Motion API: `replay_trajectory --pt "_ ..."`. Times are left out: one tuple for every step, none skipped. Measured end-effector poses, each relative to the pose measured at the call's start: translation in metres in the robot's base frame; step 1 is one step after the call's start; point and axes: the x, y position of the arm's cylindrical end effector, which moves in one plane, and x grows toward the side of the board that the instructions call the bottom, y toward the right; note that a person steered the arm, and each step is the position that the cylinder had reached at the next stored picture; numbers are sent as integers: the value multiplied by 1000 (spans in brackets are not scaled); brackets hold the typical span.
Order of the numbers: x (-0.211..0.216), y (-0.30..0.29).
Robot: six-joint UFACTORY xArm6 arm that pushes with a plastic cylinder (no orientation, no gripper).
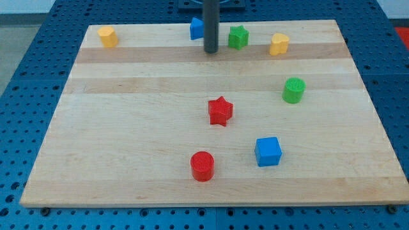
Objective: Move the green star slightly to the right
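Note:
The green star (238,37) sits near the view's top, just right of centre, on the wooden board (128,128). My tip (211,50) is at the end of the dark rod, a short way to the star's left and slightly below it, with a small gap between them. A blue block (196,29) stands just left of the rod and is partly hidden by it.
A yellow block (278,44) lies right of the green star. A green cylinder (294,90) is at the right. A yellow block (108,36) is at the top left. A red star (220,110), red cylinder (202,166) and blue cube (268,151) lie lower.

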Motion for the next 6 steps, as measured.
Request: replay_trajectory --pt "-2 -2" --pt "-9 15" --pt "-16 37" --pt "-17 57" --pt "-17 77" --pt "-24 80"
